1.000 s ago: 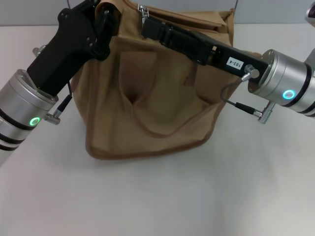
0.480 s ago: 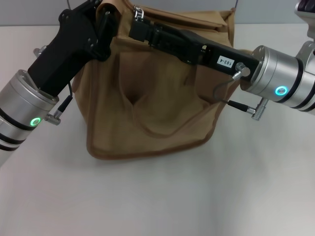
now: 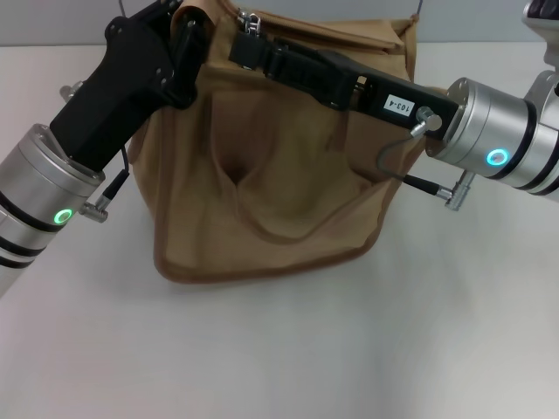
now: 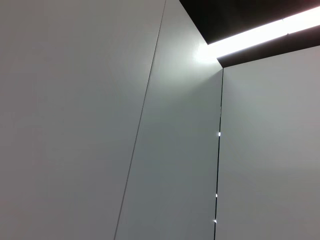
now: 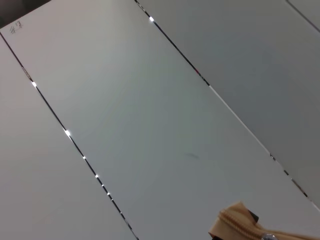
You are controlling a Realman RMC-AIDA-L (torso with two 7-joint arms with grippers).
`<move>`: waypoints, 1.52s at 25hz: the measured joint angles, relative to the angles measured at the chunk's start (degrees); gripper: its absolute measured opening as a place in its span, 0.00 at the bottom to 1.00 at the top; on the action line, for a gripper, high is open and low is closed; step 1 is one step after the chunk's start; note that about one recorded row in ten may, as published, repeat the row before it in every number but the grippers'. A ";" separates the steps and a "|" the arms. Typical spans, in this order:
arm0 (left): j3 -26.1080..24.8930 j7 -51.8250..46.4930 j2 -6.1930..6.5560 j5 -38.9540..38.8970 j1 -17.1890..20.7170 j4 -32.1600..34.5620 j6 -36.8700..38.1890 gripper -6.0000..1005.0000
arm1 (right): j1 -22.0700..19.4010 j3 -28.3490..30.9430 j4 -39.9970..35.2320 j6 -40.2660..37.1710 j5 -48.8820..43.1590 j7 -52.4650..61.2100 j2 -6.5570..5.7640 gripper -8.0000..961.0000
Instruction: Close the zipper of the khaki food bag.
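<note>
Two hands meet atop the khaki food bag [image 3: 271, 175] on a plain white counter [image 3: 279, 349]: left hand [image 3: 188, 39] clamps its corner, right hand [image 3: 249, 35] is closing on the zipper [image 3: 251, 19] pull; grey wall panels behind.

Pale wall panels [image 4: 75, 125], a ceiling light strip [image 4: 260, 32], white table [image 3: 279, 349].

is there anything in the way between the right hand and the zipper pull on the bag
Nothing visible does. The right hand is already at the silver zipper pull on top of the bag, near its left end. The left hand is at that left top corner.
</note>
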 joint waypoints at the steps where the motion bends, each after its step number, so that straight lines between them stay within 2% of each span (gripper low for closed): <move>1: 0.00 0.00 0.00 0.00 0.00 -0.04 0.00 0.10 | 0.07 -0.10 0.00 0.00 0.01 0.00 0.00 0.62; 12: -0.08 0.00 0.00 0.01 0.00 -0.12 0.00 0.10 | 0.21 0.09 -0.01 1.13 0.02 0.00 0.00 0.39; 17: -0.14 0.00 -0.06 0.01 0.00 -0.11 0.00 0.10 | 0.32 0.12 0.05 1.56 0.02 0.00 0.00 0.16; 23: -0.20 0.00 -0.08 0.00 0.00 -0.10 -0.14 0.10 | 0.21 0.00 0.09 2.22 0.02 -0.01 0.00 0.15; 26: -0.26 0.00 -0.09 0.00 -0.01 -0.10 -0.21 0.11 | -0.13 0.08 0.09 2.29 0.02 -0.28 0.00 0.05; 31: -0.29 0.00 -0.09 0.00 0.00 -0.10 -0.31 0.11 | -0.36 0.12 0.09 3.27 0.01 -0.28 0.00 0.01; 38: -0.29 0.00 -0.09 -0.10 0.35 -0.10 -0.35 0.11 | -1.42 0.12 -0.44 3.86 -0.01 -0.22 0.00 0.02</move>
